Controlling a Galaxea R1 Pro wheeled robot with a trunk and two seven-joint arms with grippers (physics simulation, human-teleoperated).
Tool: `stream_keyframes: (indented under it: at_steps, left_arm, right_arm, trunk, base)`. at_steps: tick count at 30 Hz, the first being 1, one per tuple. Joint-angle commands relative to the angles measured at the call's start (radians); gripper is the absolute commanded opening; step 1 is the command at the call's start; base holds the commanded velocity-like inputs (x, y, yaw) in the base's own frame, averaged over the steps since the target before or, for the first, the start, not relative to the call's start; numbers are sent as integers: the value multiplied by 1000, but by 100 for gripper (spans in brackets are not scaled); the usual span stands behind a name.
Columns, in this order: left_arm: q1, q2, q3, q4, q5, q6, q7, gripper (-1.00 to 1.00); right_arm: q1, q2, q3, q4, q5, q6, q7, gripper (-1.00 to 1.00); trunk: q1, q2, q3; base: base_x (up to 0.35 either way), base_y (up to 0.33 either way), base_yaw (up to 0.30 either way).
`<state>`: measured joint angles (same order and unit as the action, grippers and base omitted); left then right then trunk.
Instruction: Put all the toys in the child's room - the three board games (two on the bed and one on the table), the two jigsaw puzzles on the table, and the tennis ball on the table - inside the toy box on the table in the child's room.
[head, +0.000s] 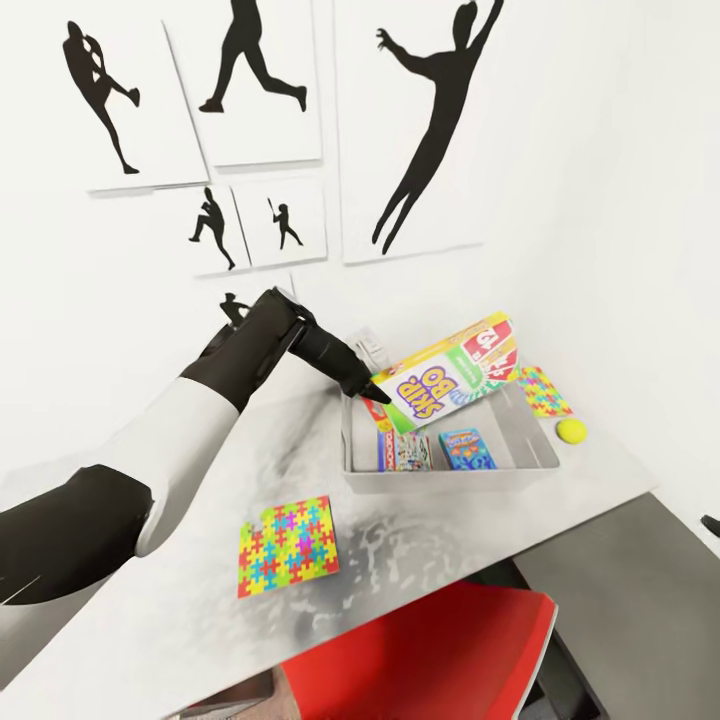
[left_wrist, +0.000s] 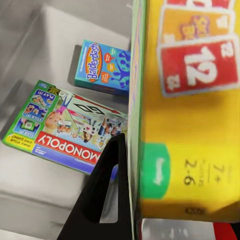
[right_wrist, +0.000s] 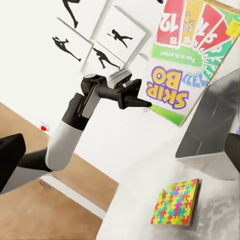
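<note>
My left gripper is shut on a corner of the SKIP-BO board game, which hangs tilted over the light grey toy box. Two board games lie flat on the box floor: Monopoly and Balderdash. One jigsaw puzzle rests on the table in front of the box. A second jigsaw puzzle lies behind the box's right end. The tennis ball sits right of the box. A dark piece at the edge of the right wrist view may be a finger of my right gripper.
A red chair stands under the table's front edge. The white wall behind carries black sports-silhouette prints. The table's right edge falls off just past the ball. Wood-plank floor lies beyond the table's end.
</note>
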<state>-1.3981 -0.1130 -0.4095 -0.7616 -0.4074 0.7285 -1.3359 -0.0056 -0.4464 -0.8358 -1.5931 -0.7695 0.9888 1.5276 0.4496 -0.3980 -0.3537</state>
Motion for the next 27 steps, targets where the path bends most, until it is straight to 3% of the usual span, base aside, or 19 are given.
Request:
stream_keyframes:
  at_steps: [1, 5, 9, 14, 21, 27]
  left_arm:
    - [-1, -1, 1, -1, -8, 11, -8, -100]
    - [-1, -2, 1, -1, -9, 13, -5, -100]
    - [-1, -3, 1, -1, -10, 14, -1, -100]
    - [-1, -4, 1, -1, -10, 16, 0, -100]
    - [-2, -4, 1, -1, -10, 17, -1, -100]
    - [-3, -2, 0, -1, -10, 13, -6, -100]
  right_arm:
    - [-16, -13, 0, 0, -3, 18, -5, 100]
    - [-97, -63, 2, 4, -11, 47, -43, 100]
    - [-121, -76, 3, 7, -12, 53, -53, 100]
    - [-152, -80, 15, 8, -13, 55, -68, 100]
    - [-221, -71, 100, 43, -13, 54, -158, 100]
    - [-229, -61, 119, 52, -11, 48, -195, 100]
  trunk:
    - [0, -2, -3]
    - [0, -2, -10]
    - [0, -2, -17]
    - [0, -2, -25]
    - [0, -2, -33]
    - [0, -2, -34]
  base:
    - [0, 0, 0]
    - [0, 0, 0]
    - [0, 0, 0]
    - [0, 0, 0]
    - [0, 0, 0]
    - [0, 0, 0]
